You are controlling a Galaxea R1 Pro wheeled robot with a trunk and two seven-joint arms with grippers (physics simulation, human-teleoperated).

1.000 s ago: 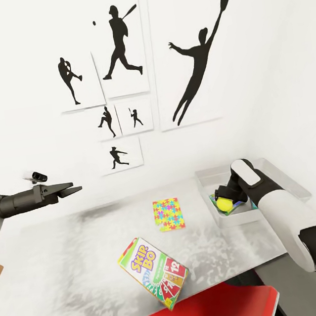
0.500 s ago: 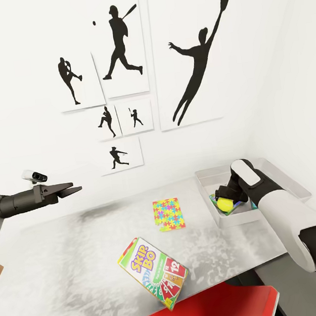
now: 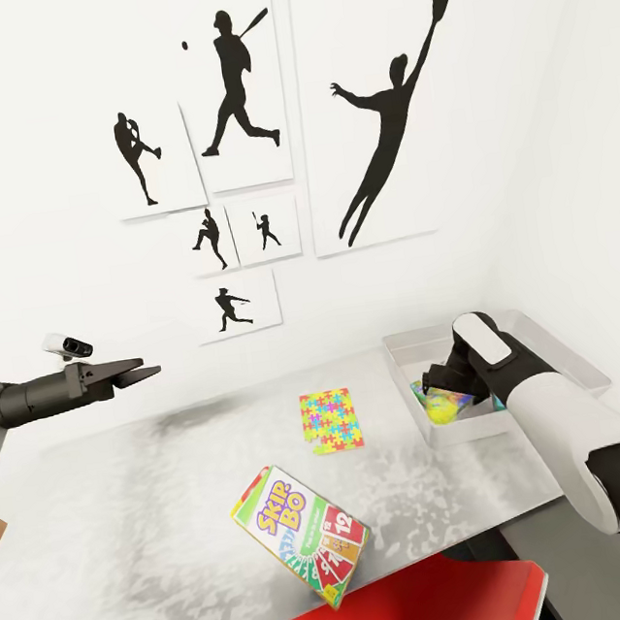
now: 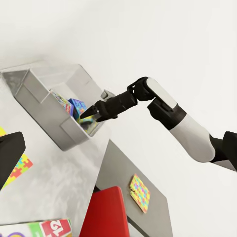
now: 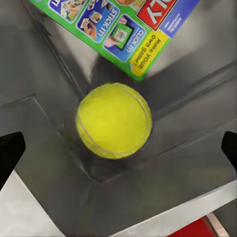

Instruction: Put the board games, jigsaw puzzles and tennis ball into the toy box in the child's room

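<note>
**Surfaces and finishes**

The counter (image 3: 160,506) looks like smooth pale stone or laminate with a mottled sheen. The toy box (image 3: 409,356) reads as matt grey plastic — dull, even walls. The tennis ball (image 5: 113,120) is a soft yellow-green with a faint seam, its finish matt. The SKIP-BO box (image 3: 300,534) is printed cardboard, lightly glossy; the jigsaw puzzle (image 3: 330,420) looks flat and matt. The right arm's shell (image 3: 546,396) is smooth white plastic — black at the joints.

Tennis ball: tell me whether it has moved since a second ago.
Yes. The tennis ball has dropped lower against the toy box wall, out of the now open right gripper.
</note>
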